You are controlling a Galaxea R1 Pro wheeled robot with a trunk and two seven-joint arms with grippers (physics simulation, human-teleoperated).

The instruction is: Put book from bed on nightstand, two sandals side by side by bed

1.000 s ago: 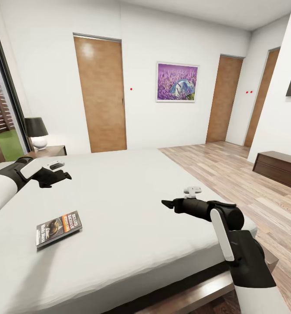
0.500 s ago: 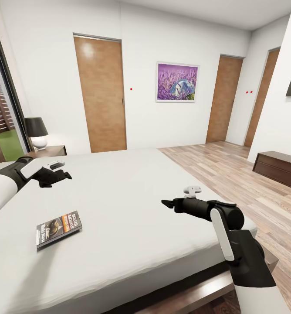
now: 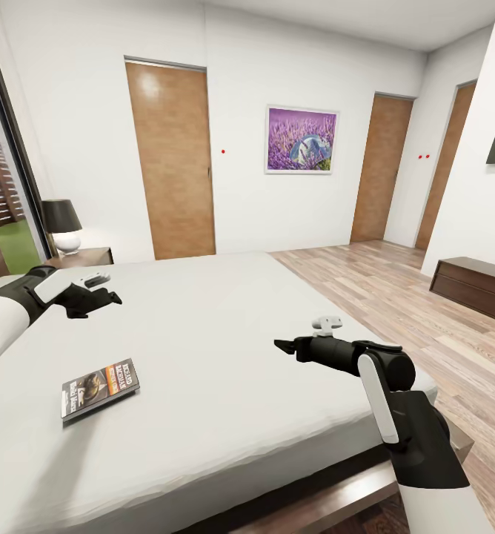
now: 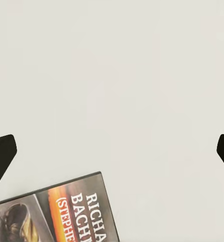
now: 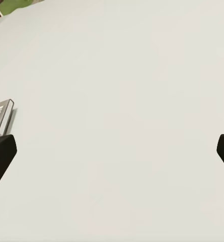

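The bed [image 3: 225,348] wears a smooth, matt off-white cloth cover over a dark wooden frame, and the book [image 3: 99,387] lying on it has a slightly glossy printed paper cover. The floor [image 3: 396,297] is pale wood planking with a soft sheen, the doors [image 3: 172,159] are warm matt wood, and the nightstand [image 3: 84,257] is dark polished wood. Both hands, left [image 3: 103,291] and right [image 3: 286,346], look like matt black plastic with smooth white shells.
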